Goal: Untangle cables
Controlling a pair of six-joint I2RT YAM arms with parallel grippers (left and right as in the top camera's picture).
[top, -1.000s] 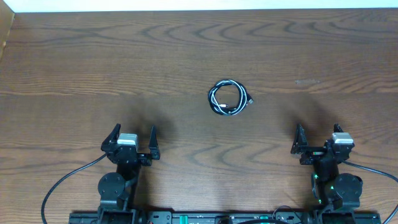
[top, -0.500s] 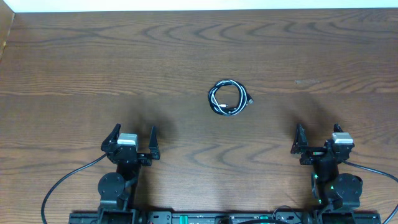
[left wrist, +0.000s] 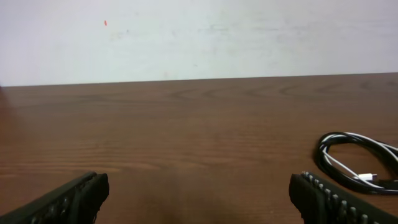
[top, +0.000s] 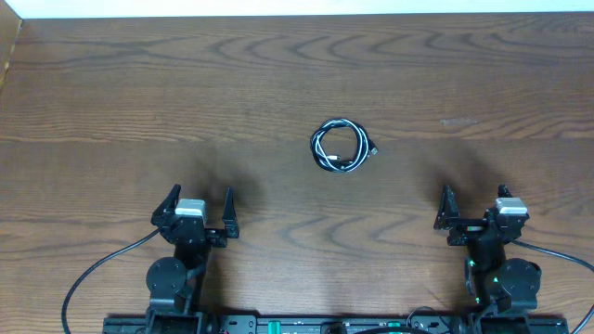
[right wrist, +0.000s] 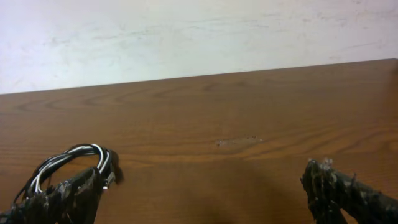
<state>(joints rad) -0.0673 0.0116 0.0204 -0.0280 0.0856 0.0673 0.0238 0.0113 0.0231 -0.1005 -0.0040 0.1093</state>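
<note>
The cables [top: 341, 146], one black and one white, lie coiled together in a small loop on the wooden table, a little right of centre. The loop shows at the right edge of the left wrist view [left wrist: 359, 162] and at the lower left of the right wrist view [right wrist: 71, 163]. My left gripper [top: 199, 208] is open and empty near the front edge, left of the loop. My right gripper [top: 473, 208] is open and empty near the front edge, right of the loop. Both are well short of the cables.
The wooden table [top: 186, 83] runs back to a white wall. A faint pale scuff [top: 458, 122] marks the wood right of the loop. Thick black arm wires [top: 93, 274] trail at the front beside the arm bases.
</note>
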